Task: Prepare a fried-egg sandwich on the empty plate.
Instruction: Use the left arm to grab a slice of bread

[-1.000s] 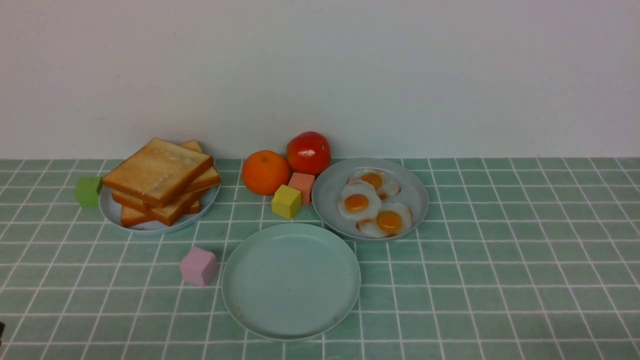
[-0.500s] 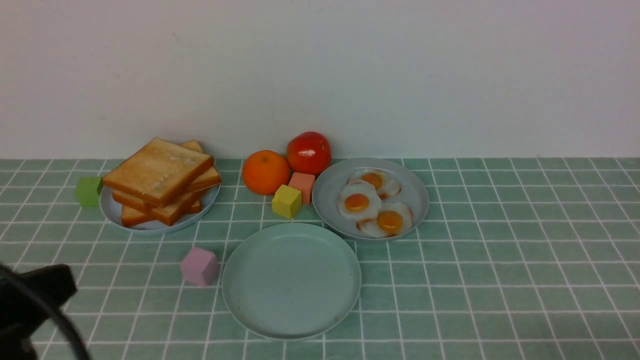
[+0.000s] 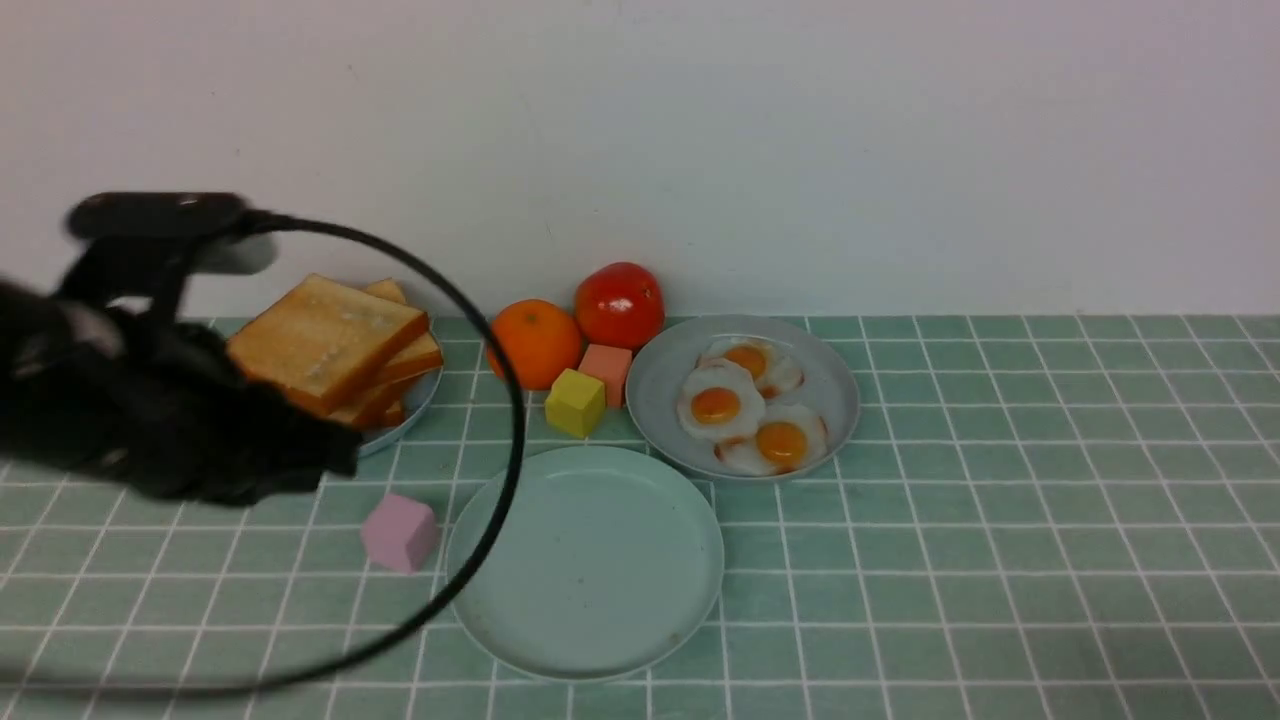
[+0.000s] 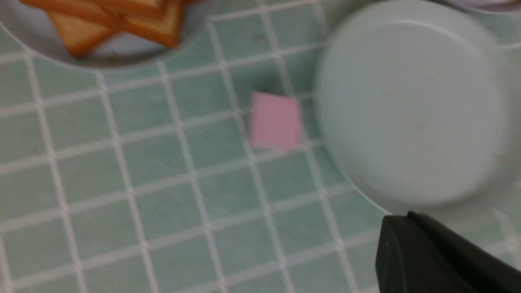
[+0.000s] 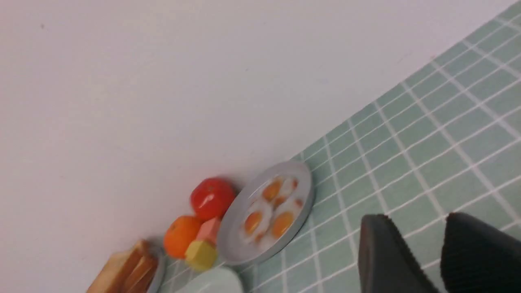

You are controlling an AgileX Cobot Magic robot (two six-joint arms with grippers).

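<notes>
Front view puts the task at its very start: the empty plate [image 3: 585, 560], round, pale mint and low-rimmed, lies bare near the front middle of the tabletop [image 3: 1000, 560]. The toast slices [image 3: 330, 340] sit stacked at its 10 o'clock and the fried eggs [image 3: 745, 405] at its 1 o'clock, so all the stacking is left. The left end effector [image 3: 320, 455] is a blur by the toast; it is shut. The right end effector [image 5: 423, 221] is slightly parted and empty.

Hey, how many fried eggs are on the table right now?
3, all on the grey plate on the right: a back egg, a left egg and a front egg, edges overlapping. No others seem hidden beneath.
</notes>
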